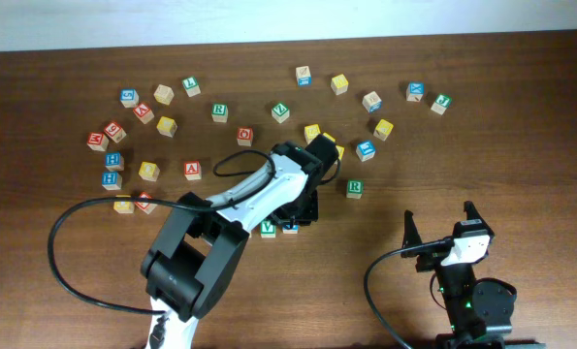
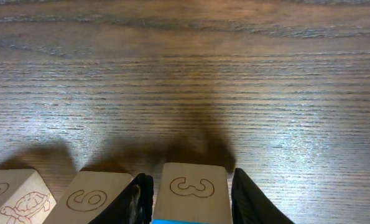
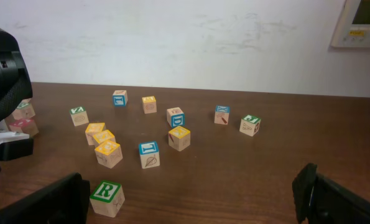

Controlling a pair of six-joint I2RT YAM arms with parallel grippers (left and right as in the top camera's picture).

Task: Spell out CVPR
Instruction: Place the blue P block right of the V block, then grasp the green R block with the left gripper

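Observation:
My left gripper [image 1: 294, 219] [image 2: 191, 202] is opening around a blue-edged block [image 2: 191, 186] whose side shows a 3. The block rests on the table, and its letter is hidden. In the overhead view this blue block [image 1: 290, 229] sits just right of a green V block [image 1: 268, 230]. In the left wrist view a block with a 6 [image 2: 91, 199] stands beside my left finger. A block with a turtle picture [image 2: 10, 193] stands further left. A green R block [image 1: 355, 188] [image 3: 107, 198] lies near the middle. My right gripper [image 1: 438, 233] [image 3: 191, 199] is open and empty.
Many lettered blocks are scattered across the far half of the table, among them a yellow cluster [image 3: 104, 143], a blue block [image 3: 149, 154] and a red A block [image 1: 192, 170]. The left arm's cable [image 1: 84, 208] loops over the near left. Bare wood [image 2: 185, 81] lies ahead of the left gripper.

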